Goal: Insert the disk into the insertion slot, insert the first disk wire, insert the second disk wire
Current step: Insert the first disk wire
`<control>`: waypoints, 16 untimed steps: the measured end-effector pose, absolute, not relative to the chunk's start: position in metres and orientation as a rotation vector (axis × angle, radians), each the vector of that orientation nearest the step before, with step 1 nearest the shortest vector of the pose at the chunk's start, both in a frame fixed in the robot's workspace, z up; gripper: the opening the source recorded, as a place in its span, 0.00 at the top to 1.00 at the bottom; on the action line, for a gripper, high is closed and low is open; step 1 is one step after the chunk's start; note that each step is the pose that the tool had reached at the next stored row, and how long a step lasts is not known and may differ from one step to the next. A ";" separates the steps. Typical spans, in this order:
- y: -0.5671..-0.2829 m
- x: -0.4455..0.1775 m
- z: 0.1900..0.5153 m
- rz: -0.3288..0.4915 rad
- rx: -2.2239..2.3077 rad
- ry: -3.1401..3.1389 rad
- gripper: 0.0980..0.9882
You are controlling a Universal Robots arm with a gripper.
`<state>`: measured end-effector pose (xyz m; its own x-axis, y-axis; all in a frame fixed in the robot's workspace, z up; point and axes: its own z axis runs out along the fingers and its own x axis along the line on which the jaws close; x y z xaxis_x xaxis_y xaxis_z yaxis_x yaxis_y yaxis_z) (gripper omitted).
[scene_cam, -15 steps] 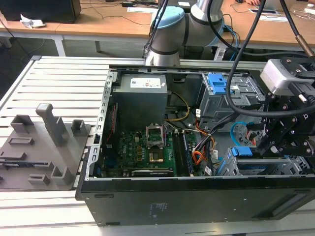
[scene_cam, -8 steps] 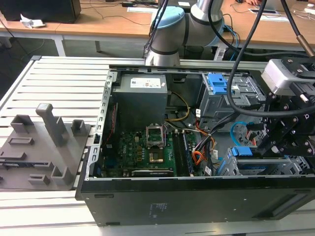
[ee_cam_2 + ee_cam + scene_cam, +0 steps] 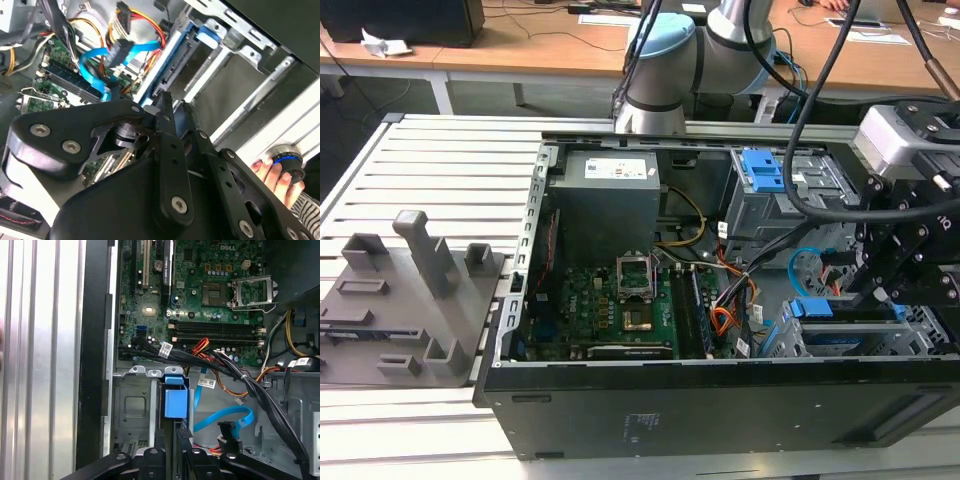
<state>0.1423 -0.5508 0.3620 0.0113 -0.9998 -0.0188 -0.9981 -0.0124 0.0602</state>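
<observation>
The disk [image 3: 175, 402] stands on edge in its bright blue carrier inside the insertion slot [image 3: 131, 405], a low grey metal cage at the front corner of the open computer case. My gripper [image 3: 173, 439] is part open just above the disk's rear edge, one black finger on each side. In the exterior view the gripper [image 3: 885, 298] hangs over the disk [image 3: 855, 340] at the right. The second disk wire [image 3: 225, 417], flat and light blue, lies loose beside the cage with its dark plug free. The first disk wire [image 3: 145, 20], an orange-red and black bundle, hangs loose near it.
The green motherboard [image 3: 620, 300] fills the case floor, crossed by black cable bundles [image 3: 240, 375]. A taller grey cage with a blue latch [image 3: 762, 172] stands behind. A grey fixture block [image 3: 410, 290] sits on the slatted table. A person's hand [image 3: 270, 172] rests outside the case.
</observation>
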 end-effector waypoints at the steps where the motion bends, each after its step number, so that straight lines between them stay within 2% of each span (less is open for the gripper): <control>1: -0.547 0.142 0.362 -0.087 2.213 -2.186 0.84; 16: -0.499 0.158 0.362 -0.073 2.204 -2.180 0.84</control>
<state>0.1575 -0.4990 0.3618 0.0108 -0.9999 -0.0047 -0.9980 -0.0111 0.0623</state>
